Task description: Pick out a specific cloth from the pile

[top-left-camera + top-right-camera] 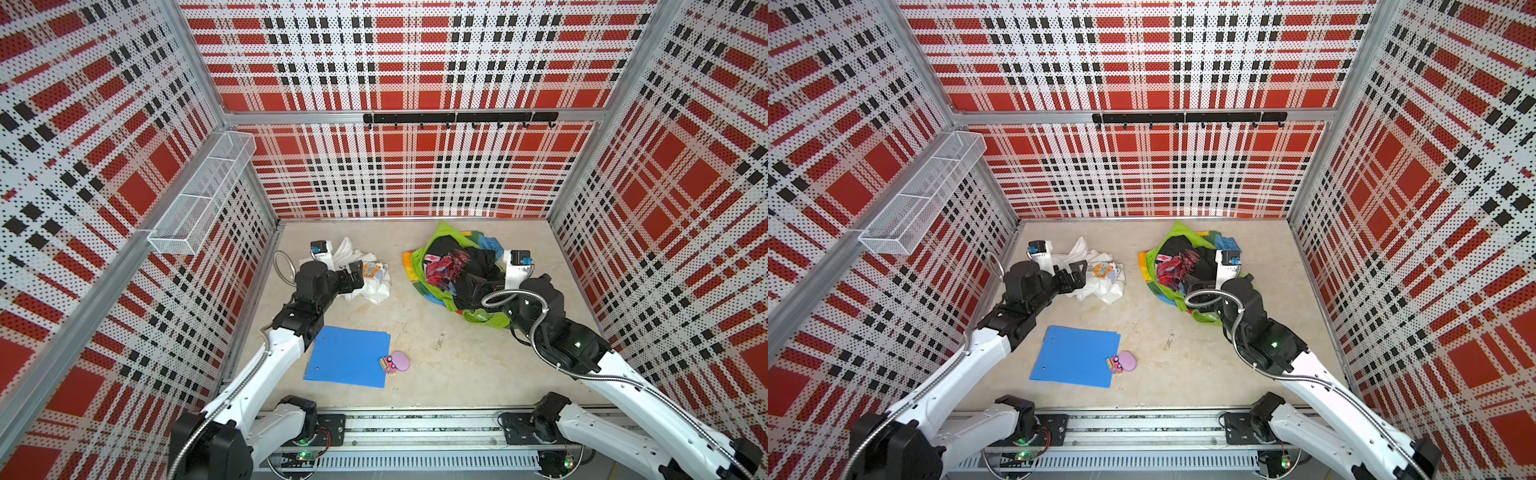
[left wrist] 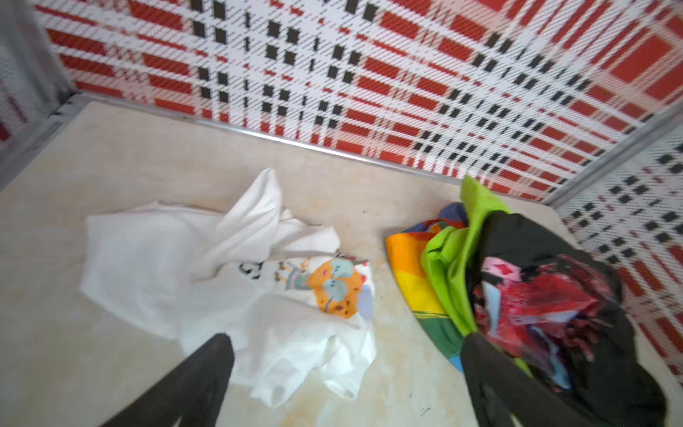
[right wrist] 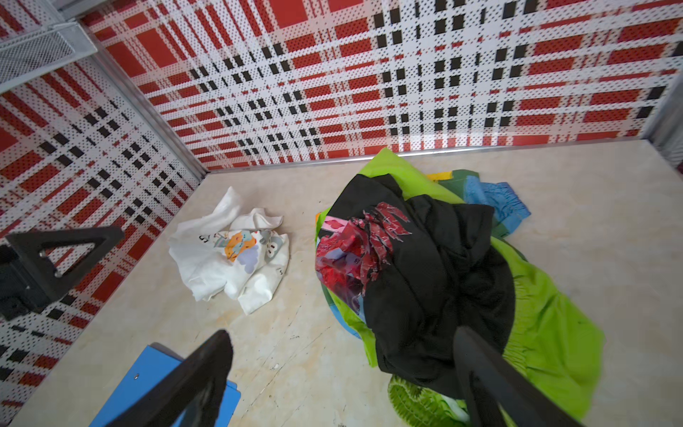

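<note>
- The left fingers (image 2: pixel 199 377) stand wide apart with nothing clamped between them.
- The white T-shirt (image 2: pixel 166 266) lies crumpled on the desk (image 1: pixel 436 345) just ahead of those fingers. In the left wrist view its near edge shows in the gap between them.
- In both top views the left fingers sit over the shirt. Whether they touch it I cannot tell.
- The shirt's orange-and-grey cartoon print faces up, on the side towards the pile.
- The right fingers (image 3: pixel 199 377) are spread wide too, and hold nothing.
- They hang over the near side of the pile (image 3: pixel 425 277). One finger shows in front of the black garment, and contact cannot be told.
- The pile (image 1: pixel 457 270) lies at the back right of the desk, apart from the T-shirt, with bare desk between them.
- Count: one white T-shirt and one pile, which shows black, red-pink patterned, lime-green, blue and rainbow-striped fabric.
- Nearer the arms' bases lie one blue folder (image 1: pixel 349 357) and one small lilac oval item (image 1: pixel 400 360), touching the folder's right edge.
- On the walls are one white mesh basket (image 1: pixel 203 195) and one black hook rail (image 1: pixel 457 118).
</note>
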Available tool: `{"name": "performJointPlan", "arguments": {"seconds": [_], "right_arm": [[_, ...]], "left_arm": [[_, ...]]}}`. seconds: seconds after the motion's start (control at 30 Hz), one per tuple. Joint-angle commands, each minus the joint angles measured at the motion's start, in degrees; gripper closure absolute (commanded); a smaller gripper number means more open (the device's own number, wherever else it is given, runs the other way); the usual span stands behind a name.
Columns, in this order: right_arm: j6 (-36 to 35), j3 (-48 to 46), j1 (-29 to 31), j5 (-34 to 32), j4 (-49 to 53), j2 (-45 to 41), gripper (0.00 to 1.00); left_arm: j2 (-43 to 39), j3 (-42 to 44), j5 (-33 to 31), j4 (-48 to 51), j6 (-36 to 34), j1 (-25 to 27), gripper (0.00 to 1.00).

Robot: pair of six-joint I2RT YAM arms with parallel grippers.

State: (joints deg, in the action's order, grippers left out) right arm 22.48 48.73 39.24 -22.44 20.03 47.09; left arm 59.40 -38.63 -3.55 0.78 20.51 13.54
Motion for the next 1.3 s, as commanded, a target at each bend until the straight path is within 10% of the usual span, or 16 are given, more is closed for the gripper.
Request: {"name": "performJointPlan", "arguments": {"seconds": [0.0,0.27,0.6,1.17,1.27], "right_arm": [[-0.68,-1.8,-0.21,-6.86,0.2,-1.72,0.0],[-6.1,-11.61,-4.58,-13.47,-9.29,-3.59,0.02],[-17.03,-28.52,-15.66,-10.73,-37.75,-5.77,0.02],[-18.14,-31.77,-32.4,-1.52,-60.84,17.7,0.0],[-19.35,-31.59,-33.4,-1.12,-65.96,22.82,0.0]], "left_arm": [[-2.45,5.33,-5.13,-5.31,-0.56,-4.64,0.01],[-5.49,20.41,-3.29,-26.51,-9.83,-9.59,0.01],[9.56,25.45,-5.47,-50.79,-19.54,-8.09,0.01],[32.33,27.32,-1.73,-80.97,-23.77,-10.48,0.01],[30.64,24.87,-0.96,-73.49,-22.91,-11.07,0.01]]}}
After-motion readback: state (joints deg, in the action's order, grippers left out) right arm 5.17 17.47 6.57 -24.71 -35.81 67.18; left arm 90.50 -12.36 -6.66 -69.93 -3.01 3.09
